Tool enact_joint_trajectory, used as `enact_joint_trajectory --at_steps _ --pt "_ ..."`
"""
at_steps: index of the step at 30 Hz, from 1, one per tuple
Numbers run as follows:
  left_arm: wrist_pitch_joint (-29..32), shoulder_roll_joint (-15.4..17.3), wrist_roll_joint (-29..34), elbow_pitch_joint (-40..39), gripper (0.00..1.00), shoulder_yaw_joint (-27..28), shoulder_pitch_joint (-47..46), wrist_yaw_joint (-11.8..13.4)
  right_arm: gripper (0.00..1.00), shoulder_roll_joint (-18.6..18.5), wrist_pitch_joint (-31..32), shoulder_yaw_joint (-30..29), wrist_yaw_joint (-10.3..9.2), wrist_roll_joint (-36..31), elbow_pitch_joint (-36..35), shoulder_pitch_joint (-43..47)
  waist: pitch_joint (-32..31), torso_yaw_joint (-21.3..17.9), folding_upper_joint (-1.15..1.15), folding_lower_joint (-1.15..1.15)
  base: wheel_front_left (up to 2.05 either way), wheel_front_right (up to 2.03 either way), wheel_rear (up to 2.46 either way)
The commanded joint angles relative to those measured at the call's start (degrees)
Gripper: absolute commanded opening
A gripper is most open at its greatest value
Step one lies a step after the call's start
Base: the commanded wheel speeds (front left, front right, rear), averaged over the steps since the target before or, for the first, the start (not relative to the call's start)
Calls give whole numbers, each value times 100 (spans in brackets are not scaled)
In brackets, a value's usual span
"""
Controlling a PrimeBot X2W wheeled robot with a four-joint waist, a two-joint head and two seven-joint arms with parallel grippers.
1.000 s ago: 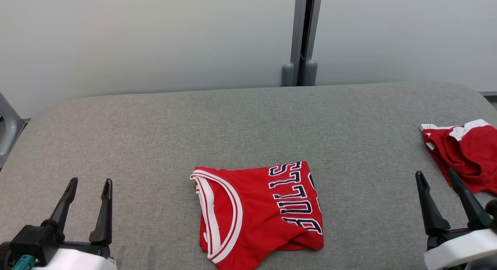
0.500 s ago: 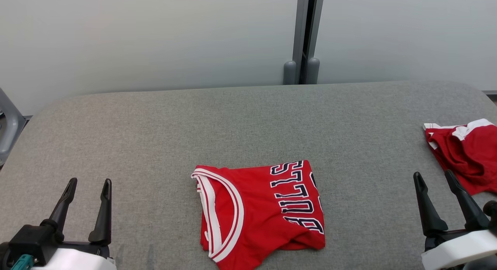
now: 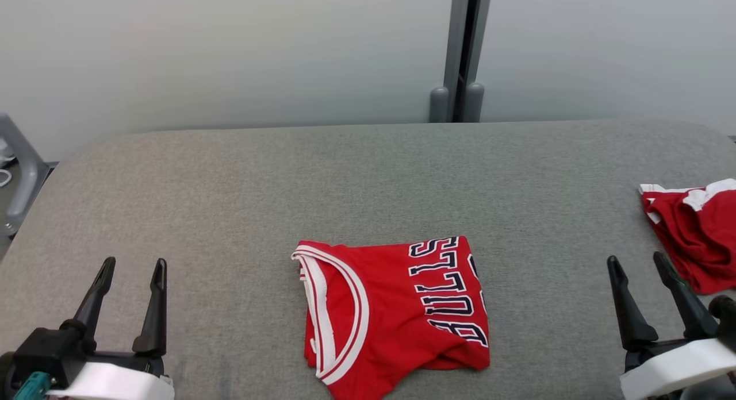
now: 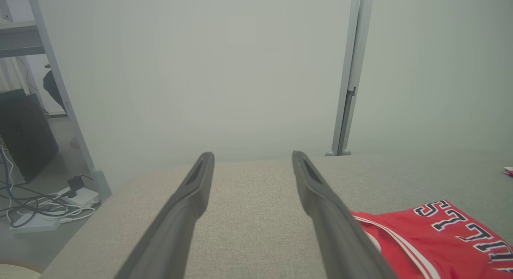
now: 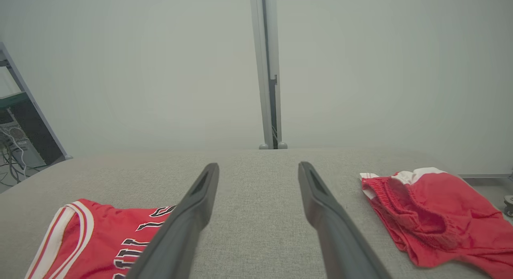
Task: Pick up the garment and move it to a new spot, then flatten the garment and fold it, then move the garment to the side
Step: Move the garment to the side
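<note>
The garment [image 3: 397, 314] is a red jersey with white trim and dark lettering. It lies folded into a rough square near the front middle of the grey padded table [image 3: 230, 187]. My left gripper [image 3: 135, 263] hovers open at the lower left, well left of the jersey and holding nothing. My right gripper [image 3: 635, 258] stands open at the lower right, empty and apart from the jersey. In the left wrist view, the left gripper [image 4: 252, 155] has the jersey [image 4: 433, 243] to its lower right. The right wrist view places the jersey [image 5: 92, 239] at the lower left of the right gripper [image 5: 258, 166].
A second red piece of clothing [image 3: 698, 239] with white trim lies crumpled at the table's right edge, just beyond my right gripper; it is also in the right wrist view [image 5: 433, 215]. A pale wall with a grey post [image 3: 463, 55] stands behind the table. Cables lie on the floor [image 4: 44, 215] to the left.
The whole head picture has shifted slightly to the right, so the camera has turned. Both grippers remain open and both pieces of clothing lie as before.
</note>
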Motion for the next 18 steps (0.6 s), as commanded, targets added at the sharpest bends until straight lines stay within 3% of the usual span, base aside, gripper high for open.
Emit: enact_joint_trajectory --at_steps 1,8,18 --pt "-38 51 -28 -24 100 9 -110 1 100 -34 32 27 0 -9 24 -85 66 92 0 0 0 0 0" --pt "-218 10 -56 74 100 -67 -546 -60 100 -130 166 468 0 94 609 -323 438 675 0 0 0 0 0" --pt "-493 -32 -109 372 100 -120 -1045 -211 100 -190 79 1048 0 344 2123 -872 863 1331 0 0 0 0 0"
